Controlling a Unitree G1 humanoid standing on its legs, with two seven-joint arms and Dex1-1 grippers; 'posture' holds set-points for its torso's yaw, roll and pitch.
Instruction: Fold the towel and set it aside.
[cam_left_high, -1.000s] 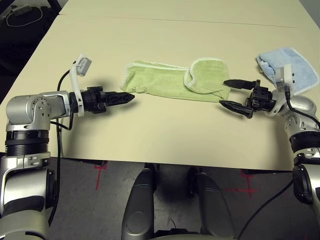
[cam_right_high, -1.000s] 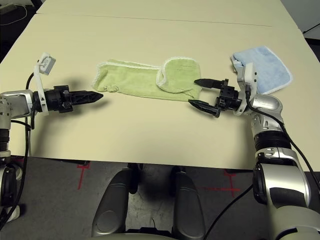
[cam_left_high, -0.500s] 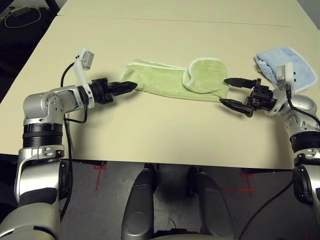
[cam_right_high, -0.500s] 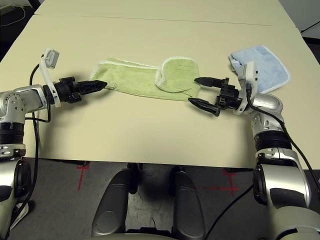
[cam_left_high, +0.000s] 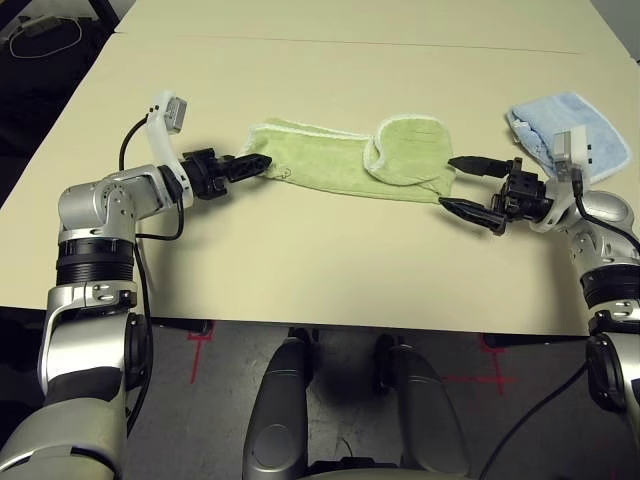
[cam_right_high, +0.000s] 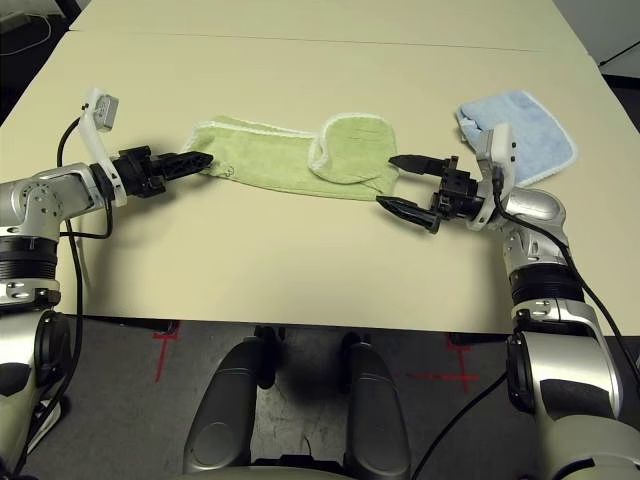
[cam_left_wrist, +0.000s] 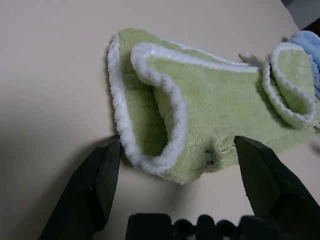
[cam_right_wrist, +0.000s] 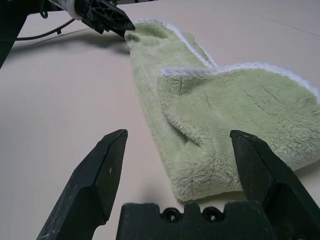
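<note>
The light green towel (cam_left_high: 350, 165) lies stretched across the middle of the table (cam_left_high: 320, 270), its right end folded back on itself. The left gripper (cam_left_high: 250, 164) stands spread wide at the towel's left end, a finger on either side of the white-edged hem, gripping nothing. The right gripper (cam_left_high: 468, 186), also spread wide and empty, sits just beside the folded right end. A light blue towel (cam_left_high: 580, 135) lies near the table's right edge.
</note>
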